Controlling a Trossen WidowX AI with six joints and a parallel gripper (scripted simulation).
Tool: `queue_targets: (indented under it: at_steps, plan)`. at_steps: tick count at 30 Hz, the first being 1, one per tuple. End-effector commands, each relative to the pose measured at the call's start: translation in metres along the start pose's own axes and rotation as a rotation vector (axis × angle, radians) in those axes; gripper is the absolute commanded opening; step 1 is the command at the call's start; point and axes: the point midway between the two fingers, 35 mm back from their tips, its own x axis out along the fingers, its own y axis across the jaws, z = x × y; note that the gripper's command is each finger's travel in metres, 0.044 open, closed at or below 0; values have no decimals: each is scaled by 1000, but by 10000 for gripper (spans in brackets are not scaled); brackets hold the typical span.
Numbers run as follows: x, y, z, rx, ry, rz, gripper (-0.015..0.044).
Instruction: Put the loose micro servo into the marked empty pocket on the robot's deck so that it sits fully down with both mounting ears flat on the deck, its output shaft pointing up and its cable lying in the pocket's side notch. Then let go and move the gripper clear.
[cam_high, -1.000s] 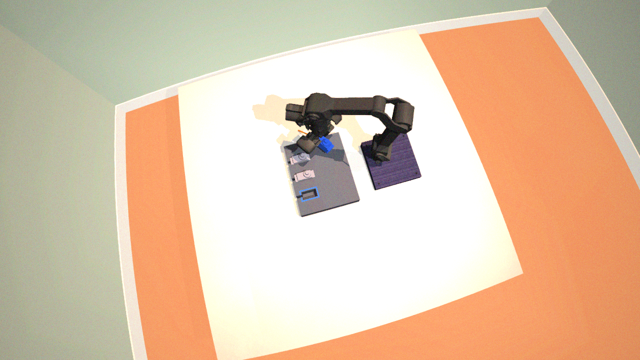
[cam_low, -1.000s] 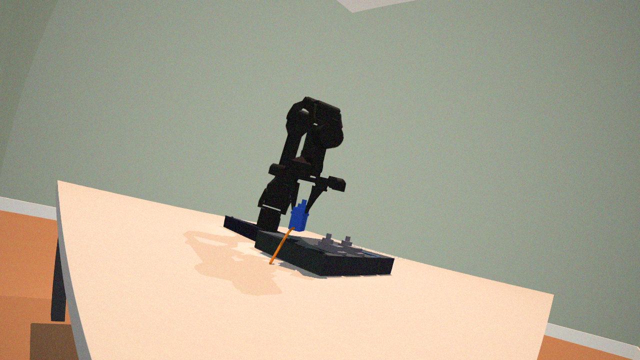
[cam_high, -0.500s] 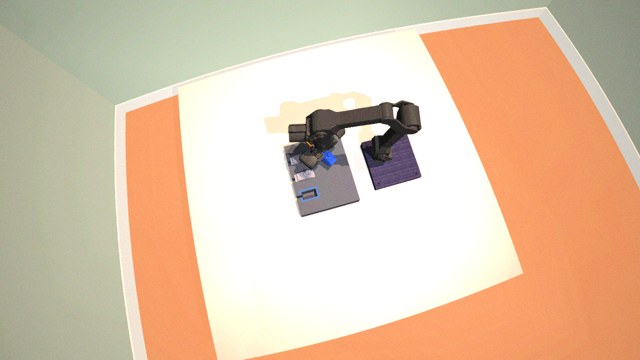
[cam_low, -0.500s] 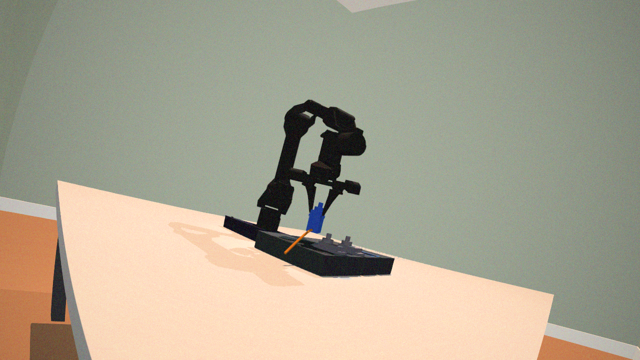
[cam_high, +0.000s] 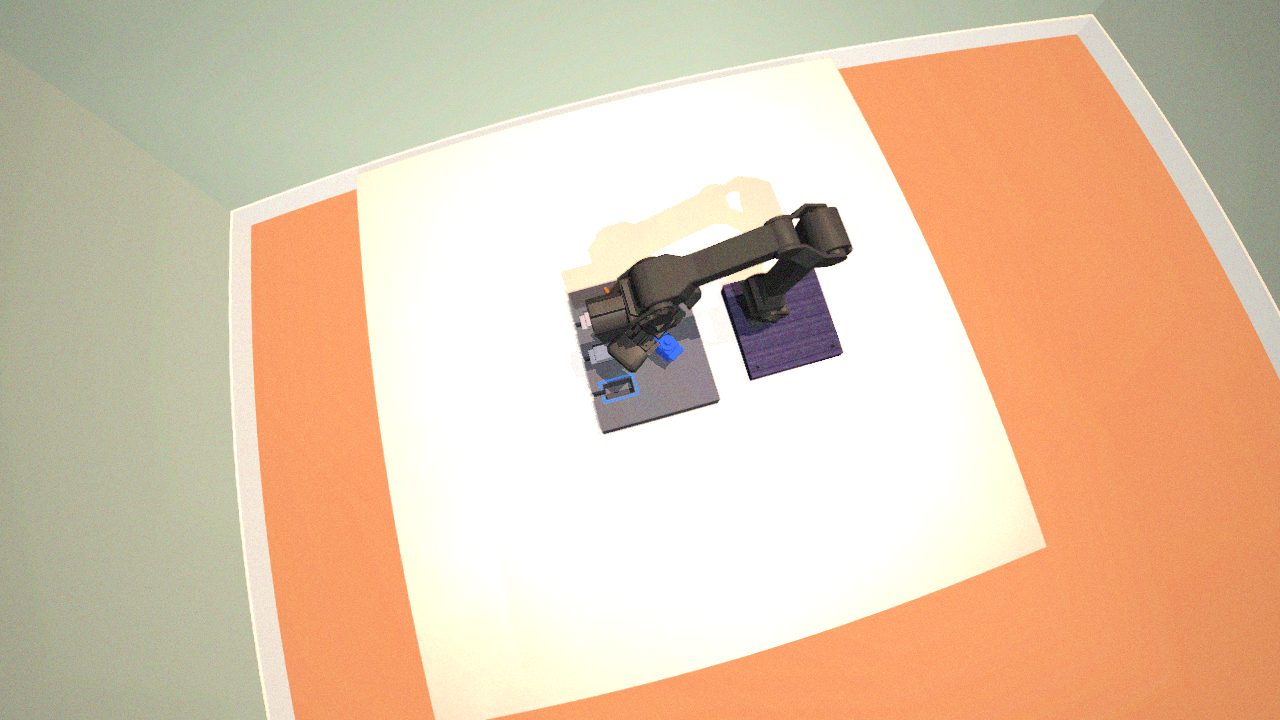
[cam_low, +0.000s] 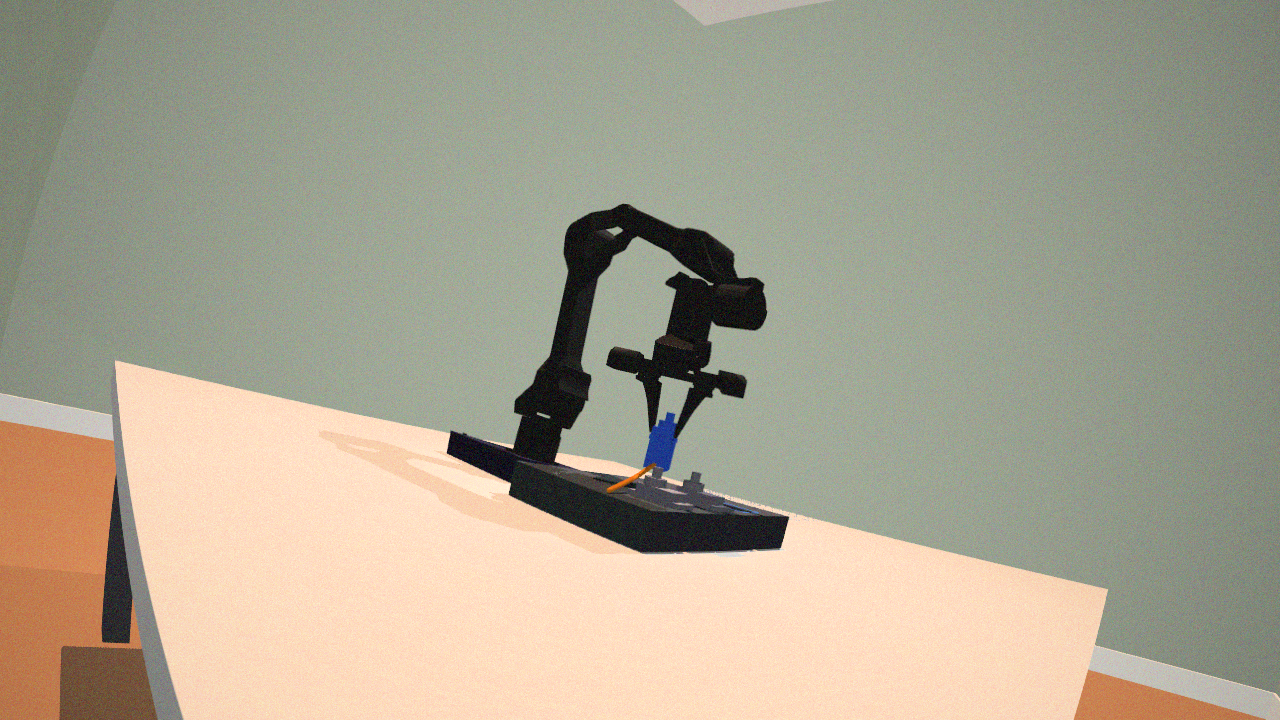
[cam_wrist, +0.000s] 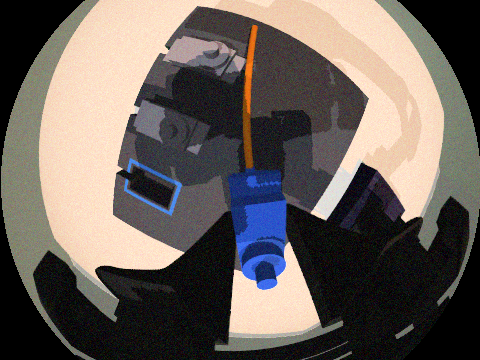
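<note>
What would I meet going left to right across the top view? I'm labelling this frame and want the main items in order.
Blue-outlined empty pocket near the deck's left side → blue micro servo held in the hand over the deck → purple base plate under the arm. The two seated grey servos are mostly hidden beneath the arm, so I leave them out.
</note>
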Motion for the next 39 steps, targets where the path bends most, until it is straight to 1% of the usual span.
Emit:
queue_targets:
  at_steps: [1, 11, 18, 39]
  plan:
    - [-1, 9, -15, 1, 4, 7, 0]
    - [-2, 32, -50, 1, 8, 9, 0]
    - [-2, 33, -52, -33, 8, 10, 0]
    - [-2, 33, -52, -729, 4, 12, 0]
